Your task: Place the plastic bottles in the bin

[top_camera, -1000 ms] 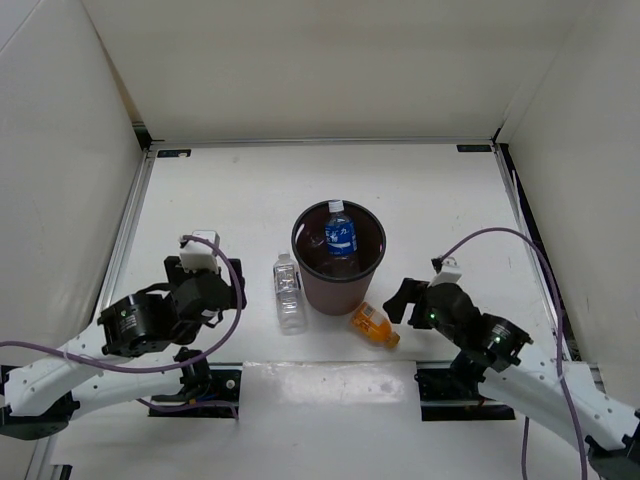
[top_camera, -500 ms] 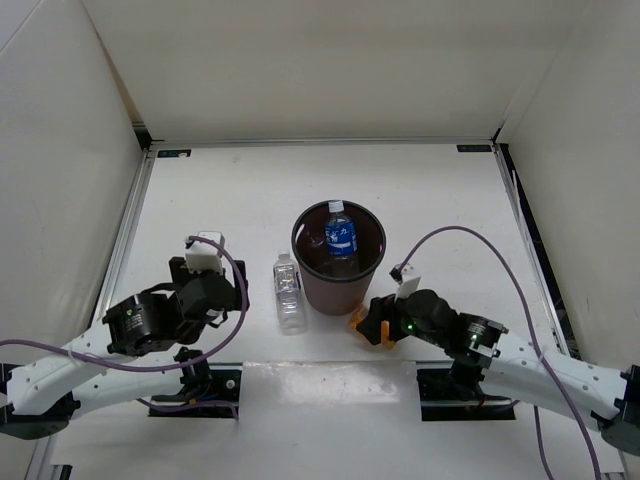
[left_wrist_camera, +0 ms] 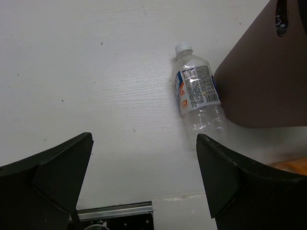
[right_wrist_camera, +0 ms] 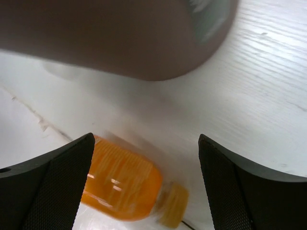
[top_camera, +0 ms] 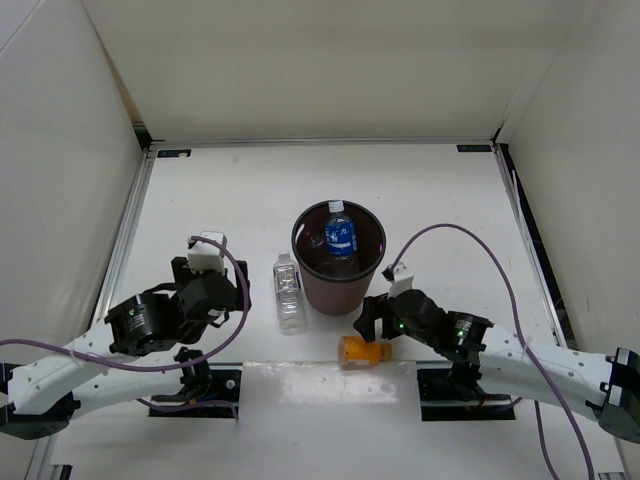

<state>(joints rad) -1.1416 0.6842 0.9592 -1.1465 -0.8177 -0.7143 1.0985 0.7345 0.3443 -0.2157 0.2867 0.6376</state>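
The dark brown bin [top_camera: 338,283] stands mid-table with a blue-label bottle [top_camera: 341,237] upright inside it. A clear white-capped bottle [top_camera: 288,291] lies on the table just left of the bin; it also shows in the left wrist view [left_wrist_camera: 197,97], ahead of my open, empty left gripper [top_camera: 232,290]. The short orange bottle [top_camera: 363,350] lies on its side in front of the bin. My right gripper [top_camera: 372,318] is open just above it; in the right wrist view the orange bottle [right_wrist_camera: 125,184] lies blurred between the jaws, not gripped. The second white-capped bottle is the one in the bin.
White walls enclose the table on three sides. Both arm bases sit on black mounts [top_camera: 210,385] at the near edge. A purple cable [top_camera: 480,255] loops over the right arm. The bin wall [right_wrist_camera: 120,33] fills the top of the right wrist view.
My right arm swung left toward the bin and down over the orange bottle. The orange bottle has slid toward the near edge and turned. The left arm has barely moved.
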